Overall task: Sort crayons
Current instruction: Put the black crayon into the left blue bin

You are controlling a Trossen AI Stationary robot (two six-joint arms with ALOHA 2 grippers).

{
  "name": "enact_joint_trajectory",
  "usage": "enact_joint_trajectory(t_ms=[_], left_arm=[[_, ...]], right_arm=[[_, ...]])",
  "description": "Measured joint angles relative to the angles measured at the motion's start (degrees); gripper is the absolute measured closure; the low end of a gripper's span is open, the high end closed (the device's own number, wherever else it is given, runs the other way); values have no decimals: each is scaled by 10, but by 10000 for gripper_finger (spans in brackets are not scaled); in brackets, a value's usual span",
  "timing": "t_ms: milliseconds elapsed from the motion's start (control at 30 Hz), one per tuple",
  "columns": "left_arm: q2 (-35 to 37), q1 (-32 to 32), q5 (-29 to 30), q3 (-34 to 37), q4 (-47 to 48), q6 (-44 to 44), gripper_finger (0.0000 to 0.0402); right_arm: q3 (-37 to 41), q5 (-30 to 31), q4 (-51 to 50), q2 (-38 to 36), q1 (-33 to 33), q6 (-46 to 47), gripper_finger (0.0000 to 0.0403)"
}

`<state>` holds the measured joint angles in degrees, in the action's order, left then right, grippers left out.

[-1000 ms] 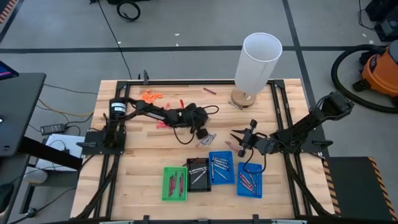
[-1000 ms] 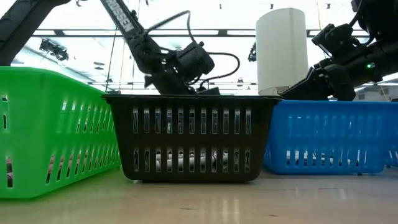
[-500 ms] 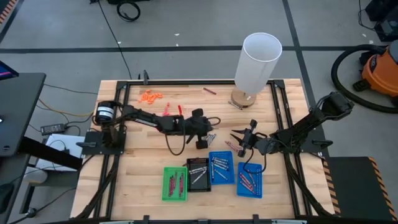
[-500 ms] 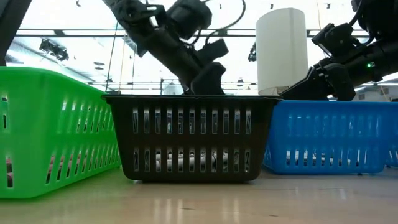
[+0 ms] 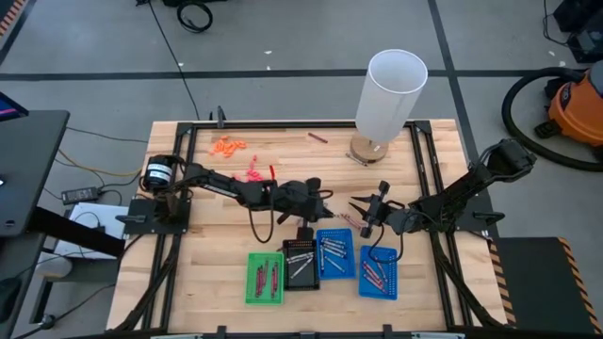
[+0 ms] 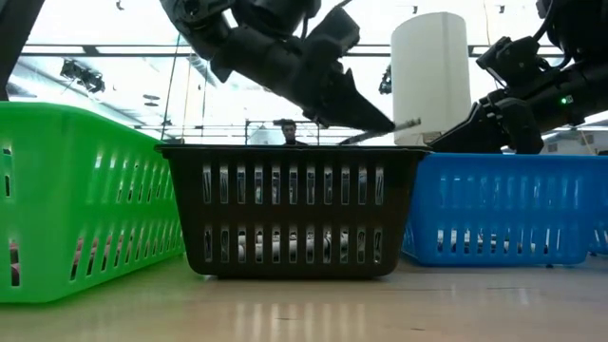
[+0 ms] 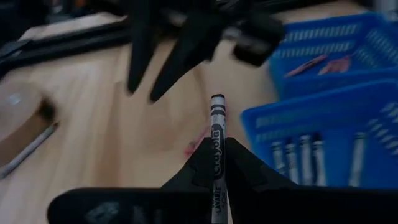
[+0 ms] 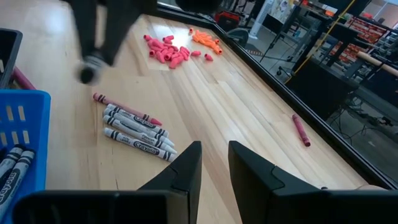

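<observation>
Four small trays (image 5: 320, 257): one green, one black, two blue; one white cylinder (image 5: 389, 94).

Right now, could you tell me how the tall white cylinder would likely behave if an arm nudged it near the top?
The white cylinder stands tall on a small round base, so it would probably tip rather than slide. It looks thin-walled and open at the top, so likely light. Tipped over, it would probably roll across the table.

One camera looks down at a slant on my whole table (image 5: 226, 212). Another sits at table-top height, close against the black basket (image 6: 293, 209), facing twelve o'clock. My wrist cameras look past my fingers; both share the loose crayons (image 8: 137, 134).
</observation>
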<state>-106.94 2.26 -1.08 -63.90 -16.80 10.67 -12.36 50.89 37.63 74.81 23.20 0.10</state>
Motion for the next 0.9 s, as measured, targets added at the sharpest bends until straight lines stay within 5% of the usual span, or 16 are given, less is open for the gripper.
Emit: enact_joint_trajectory(t_ms=[600, 900], left_arm=[[0, 49, -43, -1, -66, 52, 383], [-62, 73, -42, -24, -100, 37, 383]], right_arm=[[0, 0, 14, 0, 0, -3, 314], [0, 0, 18, 0, 0, -3, 314]])
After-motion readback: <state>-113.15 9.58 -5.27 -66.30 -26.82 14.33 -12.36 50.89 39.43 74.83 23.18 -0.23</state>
